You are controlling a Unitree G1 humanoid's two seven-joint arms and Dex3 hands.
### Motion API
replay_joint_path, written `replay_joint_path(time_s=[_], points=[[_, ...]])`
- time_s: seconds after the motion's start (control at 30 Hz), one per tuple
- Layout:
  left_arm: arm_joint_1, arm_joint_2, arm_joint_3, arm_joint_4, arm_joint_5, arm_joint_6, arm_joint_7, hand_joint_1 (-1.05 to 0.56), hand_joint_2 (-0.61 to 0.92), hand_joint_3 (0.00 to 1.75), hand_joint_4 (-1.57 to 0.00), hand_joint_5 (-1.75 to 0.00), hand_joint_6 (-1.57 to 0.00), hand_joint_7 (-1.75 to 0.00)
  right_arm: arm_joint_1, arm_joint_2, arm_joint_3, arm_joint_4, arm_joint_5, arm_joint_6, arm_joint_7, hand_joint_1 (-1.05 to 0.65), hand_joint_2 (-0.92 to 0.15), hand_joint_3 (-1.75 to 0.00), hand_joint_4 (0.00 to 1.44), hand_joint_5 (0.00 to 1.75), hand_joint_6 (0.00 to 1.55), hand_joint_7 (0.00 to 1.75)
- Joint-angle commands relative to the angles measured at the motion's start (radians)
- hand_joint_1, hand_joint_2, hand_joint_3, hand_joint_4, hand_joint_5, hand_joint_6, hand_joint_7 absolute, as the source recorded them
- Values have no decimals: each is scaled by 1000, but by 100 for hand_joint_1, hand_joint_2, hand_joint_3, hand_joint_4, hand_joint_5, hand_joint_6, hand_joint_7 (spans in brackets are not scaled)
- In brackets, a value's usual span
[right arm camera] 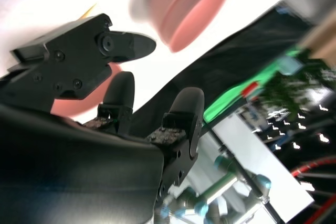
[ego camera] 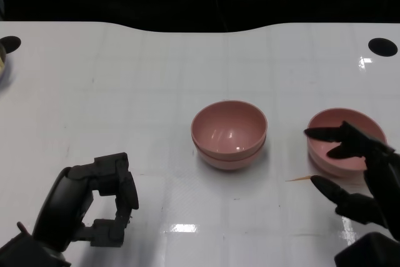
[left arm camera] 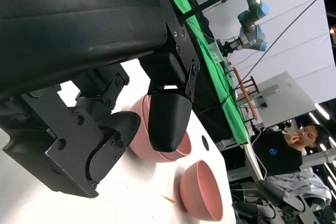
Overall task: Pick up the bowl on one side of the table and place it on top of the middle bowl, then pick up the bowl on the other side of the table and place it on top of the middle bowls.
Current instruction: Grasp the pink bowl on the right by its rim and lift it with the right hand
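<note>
White table [ego camera: 125, 92], head view: two pink bowls already nested as the middle stack [ego camera: 229, 134], upright, mouths facing up, round so no long axis to speak of; rims sit level, the upper bowl seated inside the lower. Right-side bowl [ego camera: 342, 143] also upright, mouth up, on the table to the right of the stack and apart from it, partly covered by the right hand [ego camera: 359, 173]. Right hand's fingers are spread apart, upper fingers [ego camera: 340, 134] reaching over the bowl's near rim and interior, thumb lower down just beside the bowl's front; cannot tell whether any fingertip touches the bowl, nothing is lifted or clamped. A thin tan sliver like a toothpick [ego camera: 298, 179] lies on the table between stack and right bowl, near the thumb. Left hand [ego camera: 103, 204] at the near left, well apart from both bowls, fingers curled in toward the thumb with nothing in them. Left wrist view: same curled fingers [left arm camera: 168, 119], stack [left arm camera: 157, 150] and single bowl [left arm camera: 202, 192] beyond, a person [left arm camera: 286, 150] in the background. Right wrist view is blurred; a pink bowl [right arm camera: 191, 6] shows past the spread fingers.
</note>
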Motion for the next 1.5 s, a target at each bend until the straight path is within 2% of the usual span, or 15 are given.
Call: replay_joint_path(time_s=[0.03,0.3,0.47,0.8,0.9,0.97,1.03,1.07,1.13,1.17,1.2,1.23,1.3,1.43,1.5], points=[[3,-2,12,-3,13,6,-16,1,35,149,-98,-175,-85,-164,6,-32,-3,-57,-69,114,24,-43,-80,-1,15,76,23,38],[-14,-23,23,11,39,-4,-8,-4,33,152,-95,-175,-84,-165,-47,-119,73,-36,-273,276,77,-52,-82,-1,13,69,23,24],[-16,-31,27,14,38,0,-14,-5,31,155,-95,-175,-84,-163,-98,-154,132,16,-354,353,110,-53,-83,0,20,57,33,14],[-23,-34,36,25,50,-16,-12,-5,29,158,-96,-175,-86,-162,-290,-208,271,349,-431,388,45,-51,-84,0,35,36,45,4],[-24,-35,38,30,49,-21,-14,-4,29,158,-96,-175,-86,-161,-338,-205,304,447,-424,385,1,-48,-84,0,43,30,49,3],[-24,-35,39,31,56,-25,-11,-3,29,158,-96,-175,-86,-161,-371,-200,320,520,-410,368,-49,-35,-84,0,60,24,63,4],[-23,-35,39,32,61,-25,-9,-3,29,158,-96,-175,-86,-161,-402,-204,338,585,-396,339,-99,-31,-85,0,68,22,69,5],[-24,-36,40,34,63,-28,-9,-3,29,158,-96,-175,-86,-161,-421,-210,348,626,-390,311,-135,-26,-87,0,79,51,85,5],[-26,-39,41,42,59,-31,-14,-2,29,158,-96,-175,-86,-161,-453,-218,359,709,-368,235,-234,-19,-87,0,84,117,116,10],[-26,-40,43,45,62,-34,-13,-2,29,159,-96,-175,-86,-161,-470,-224,370,752,-367,198,-291,-15,-85,-1,84,145,110,54],[-26,-40,44,48,64,-38,-12,-2,29,159,-96,-175,-86,-161,-485,-229,381,789,-366,167,-338,-13,-86,-2,88,159,95,103],[-24,-41,44,48,63,-38,-13,-2,28,159,-96,-175,-86,-161,-499,-234,392,822,-366,143,-374,-12,-87,-2,90,168,83,139],[-21,-41,46,45,59,-35,-16,0,28,160,-96,-175,-86,-161,-520,-241,410,859,-367,126,-410,-13,-88,-3,92,173,76,158],[-20,-41,47,42,58,-30,-17,0,27,161,-95,-175,-86,-160,-546,-248,429,879,-358,119,-439,-14,-88,-3,92,175,74,162],[-20,-39,48,39,57,-24,-19,-2,28,159,-96,-175,-86,-160,-561,-254,430,854,-356,129,-430,-21,-89,-3,91,175,79,144]])
